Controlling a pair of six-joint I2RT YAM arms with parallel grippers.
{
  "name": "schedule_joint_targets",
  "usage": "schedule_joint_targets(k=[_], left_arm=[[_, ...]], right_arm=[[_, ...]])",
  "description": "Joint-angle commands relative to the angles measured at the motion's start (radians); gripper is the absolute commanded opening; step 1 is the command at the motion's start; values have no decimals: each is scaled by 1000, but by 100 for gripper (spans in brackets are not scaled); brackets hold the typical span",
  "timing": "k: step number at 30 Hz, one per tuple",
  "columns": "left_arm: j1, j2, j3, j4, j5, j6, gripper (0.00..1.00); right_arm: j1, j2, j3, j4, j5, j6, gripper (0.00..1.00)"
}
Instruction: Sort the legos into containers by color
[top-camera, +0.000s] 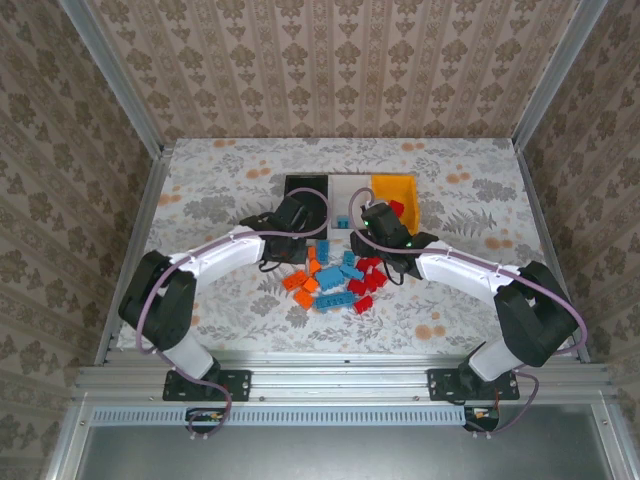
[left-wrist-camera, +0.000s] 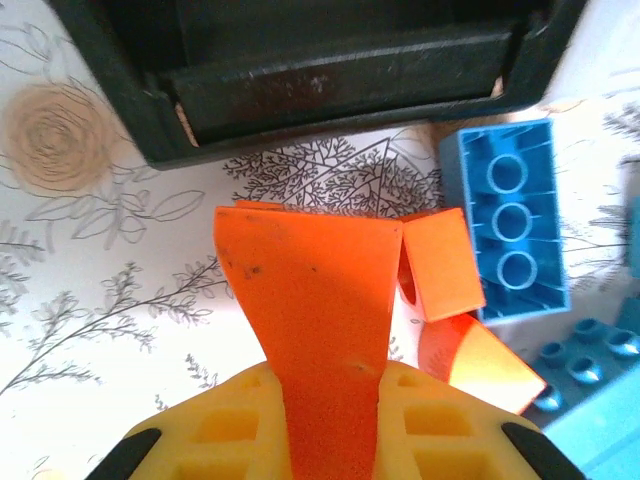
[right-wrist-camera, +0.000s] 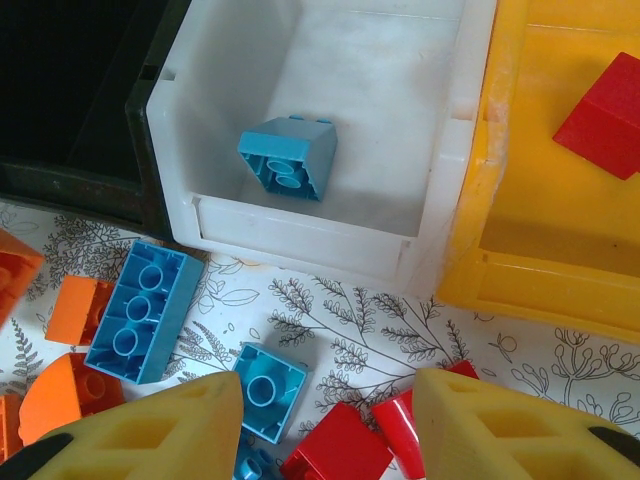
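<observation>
Low in the left wrist view, the left pincer (left-wrist-camera: 330, 395) grips an orange studded plastic brick (left-wrist-camera: 310, 290) just short of the black rectangular plastic bin (left-wrist-camera: 330, 85), so carrying it over the rim seems next, while the right pincer (right-wrist-camera: 330, 420) hangs spread above loose bricks (right-wrist-camera: 268, 388).

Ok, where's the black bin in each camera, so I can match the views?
Top external: black bin, leftmost of the three bins, near picture centre.
Left wrist: along the top edge, front wall toward the camera.
Right wrist: top left corner, left of the white bin.
Shared landmark: the long blue brick lying studs down by the black bin's front corner, in both wrist views.
</observation>
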Motion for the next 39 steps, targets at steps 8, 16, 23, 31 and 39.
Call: schedule_joint_targets(k=[8,16,23,31,39], left_arm=[[10,-94,167,-155,-20,46,17],[82,209,514,-226,49,114,19],[101,414,710,-273,85,137,24],[126,495,782,-297,98,109,49],[131,353,778,-318,198,122,75]], right_arm=[[-5,42,26,-71,62,44,45],[-30,61,-11,-104,129,155,57],[-57,72,-36,-77,115,186,65],[-64,116,-36,-58,78,193,67],[-64,162,-42,-13,52,258,72]])
